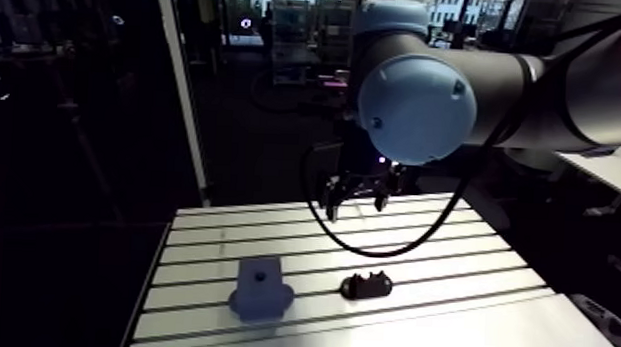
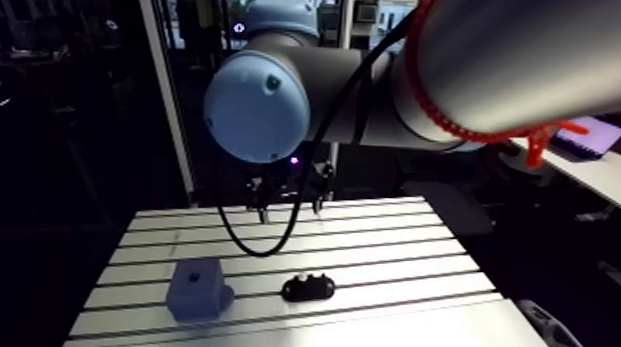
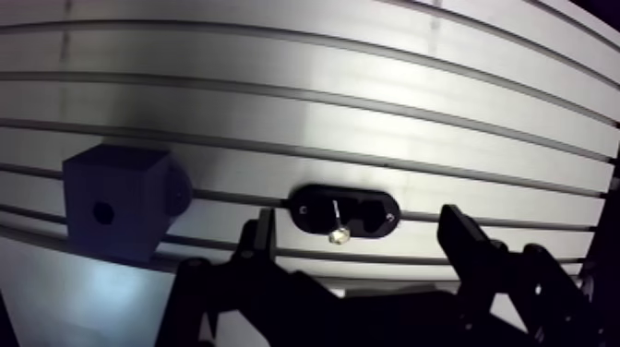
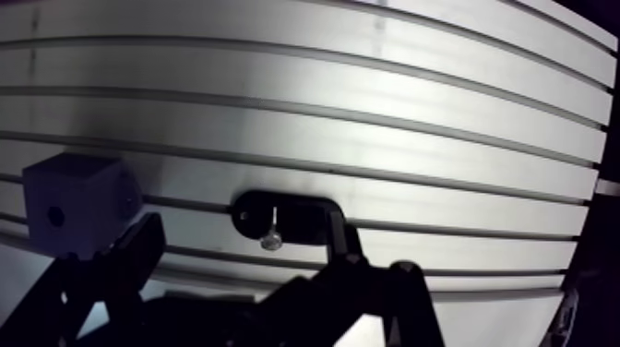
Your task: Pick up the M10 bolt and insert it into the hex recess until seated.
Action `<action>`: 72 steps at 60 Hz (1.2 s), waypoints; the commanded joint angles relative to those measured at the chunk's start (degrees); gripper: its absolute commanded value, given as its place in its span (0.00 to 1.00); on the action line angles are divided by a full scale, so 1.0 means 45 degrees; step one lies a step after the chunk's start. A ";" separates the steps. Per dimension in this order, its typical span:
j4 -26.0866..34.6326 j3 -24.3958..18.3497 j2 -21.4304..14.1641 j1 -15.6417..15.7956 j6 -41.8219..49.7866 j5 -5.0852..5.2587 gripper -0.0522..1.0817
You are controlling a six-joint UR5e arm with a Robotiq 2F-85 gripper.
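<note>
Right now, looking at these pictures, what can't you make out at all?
- Block: the shape of its hole; only a dark dot in both views, too small.
- Bolt: the end standing in the black holder; wrist view, lost in the dark recess.
- Bolt's thread: too small in every view.
- One end of the holder: wrist view, right eye, covered by a finger of the open gripper.

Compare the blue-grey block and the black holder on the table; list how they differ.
Colour: the block is blue-grey, the holder is black. Shape: the block is a tall, cube-like body, the holder a low, flat oval. Contents: the block shows one dark hole with nothing sticking out of it, while the holder carries a shiny bolt. Both rest on the slotted table, apart from each other.
</note>
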 commanded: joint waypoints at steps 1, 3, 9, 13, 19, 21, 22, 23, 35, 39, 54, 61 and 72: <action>0.0357 0.0020 0.0174 -0.0015 -0.0021 -0.0025 0.13; 0.0378 0.0020 0.0193 -0.0015 -0.0021 -0.0025 0.14; 0.0417 0.0020 0.0284 -0.0015 -0.0021 -0.0061 0.16; 0.0558 0.0020 0.0313 -0.0015 -0.0040 -0.0064 0.20; 0.0842 0.0036 0.0333 -0.0015 -0.0041 -0.0064 0.24; 0.0866 0.0055 0.0333 -0.0032 -0.0041 -0.0064 0.25; 0.0869 0.0108 0.0333 -0.0051 -0.0057 -0.0064 0.27; 0.0869 0.0108 0.0333 -0.0051 -0.0057 -0.0064 0.27; 0.0870 0.0309 0.0333 -0.0454 -0.0379 -0.0067 0.30; 0.0851 0.0346 0.0333 -0.0536 -0.0463 -0.0064 0.31; 0.0831 0.0446 0.0424 -0.0582 -0.0581 -0.0067 0.32; 0.0812 0.0469 0.0470 -0.0582 -0.0607 -0.0048 0.33; 0.0795 0.0524 0.0564 -0.0582 -0.0607 -0.0083 0.36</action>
